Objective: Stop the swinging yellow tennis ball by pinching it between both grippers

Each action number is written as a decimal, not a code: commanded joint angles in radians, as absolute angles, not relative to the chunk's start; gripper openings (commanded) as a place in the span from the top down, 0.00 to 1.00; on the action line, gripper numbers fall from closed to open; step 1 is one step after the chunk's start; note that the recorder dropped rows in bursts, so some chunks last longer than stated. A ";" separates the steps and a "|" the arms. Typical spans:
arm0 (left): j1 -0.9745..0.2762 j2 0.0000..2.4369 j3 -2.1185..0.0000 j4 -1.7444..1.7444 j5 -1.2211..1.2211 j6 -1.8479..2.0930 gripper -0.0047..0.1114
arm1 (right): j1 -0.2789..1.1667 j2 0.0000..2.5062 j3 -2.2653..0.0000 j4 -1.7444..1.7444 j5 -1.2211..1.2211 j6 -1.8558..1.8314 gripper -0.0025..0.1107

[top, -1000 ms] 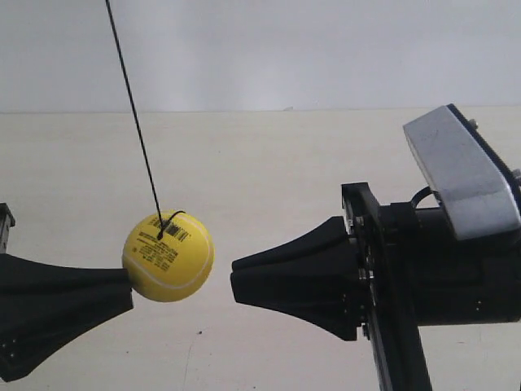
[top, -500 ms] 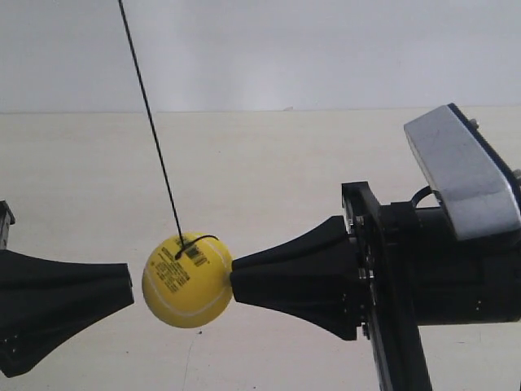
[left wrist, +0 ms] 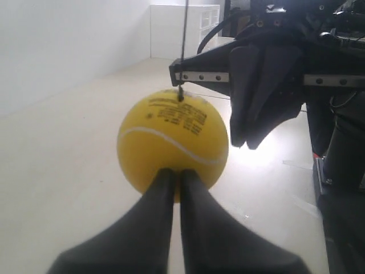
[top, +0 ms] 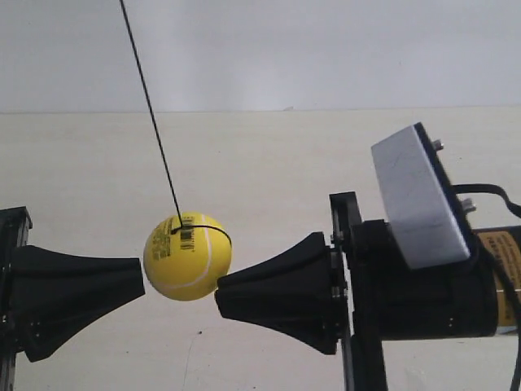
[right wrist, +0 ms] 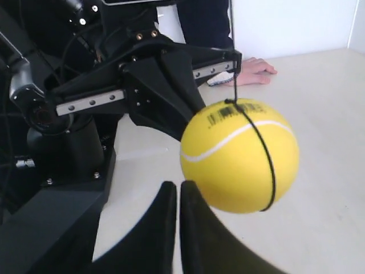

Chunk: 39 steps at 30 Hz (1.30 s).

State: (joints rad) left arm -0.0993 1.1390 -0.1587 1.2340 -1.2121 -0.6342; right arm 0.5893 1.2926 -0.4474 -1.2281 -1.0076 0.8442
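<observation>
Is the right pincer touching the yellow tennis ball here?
Cannot tell. In the right wrist view the right pincer overlaps the yellow tennis ball with no gap seen, but depth is unclear; the exterior view settles nothing either.

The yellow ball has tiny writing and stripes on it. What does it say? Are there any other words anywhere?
Nothing here is clear enough to read.
On the yellow tennis ball: small black printed lines, too blurred to read.
On the same ball: a black barcode, with no readable numbers.
On the arm at the exterior view's right: an orange label, its print too small to read.
</observation>
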 commanded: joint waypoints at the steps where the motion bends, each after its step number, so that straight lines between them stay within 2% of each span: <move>1: -0.102 1.143 -0.157 1.219 -1.221 -0.627 0.92 | 0.628 1.291 -0.450 -1.182 -0.939 0.792 0.98; 15: -0.102 1.142 -0.157 1.219 -1.221 -0.627 0.92 | 0.628 1.287 -0.450 -1.117 -0.883 0.739 0.98; 19: -0.102 1.142 -0.157 1.219 -1.221 -0.627 0.92 | 0.628 1.241 -0.450 -1.072 -0.794 0.726 0.98; 23: -0.102 1.142 -0.157 1.219 -1.221 -0.627 0.92 | 0.628 1.175 -0.450 -1.080 -0.794 0.770 0.98; 29: -0.102 1.142 -0.153 1.219 -1.221 -0.620 0.92 | 0.628 1.276 -0.450 -1.098 -0.915 0.788 0.98; 39: -0.102 1.142 -0.153 1.219 -1.221 -0.620 0.92 | 0.628 1.278 -0.450 -1.098 -0.901 0.778 0.98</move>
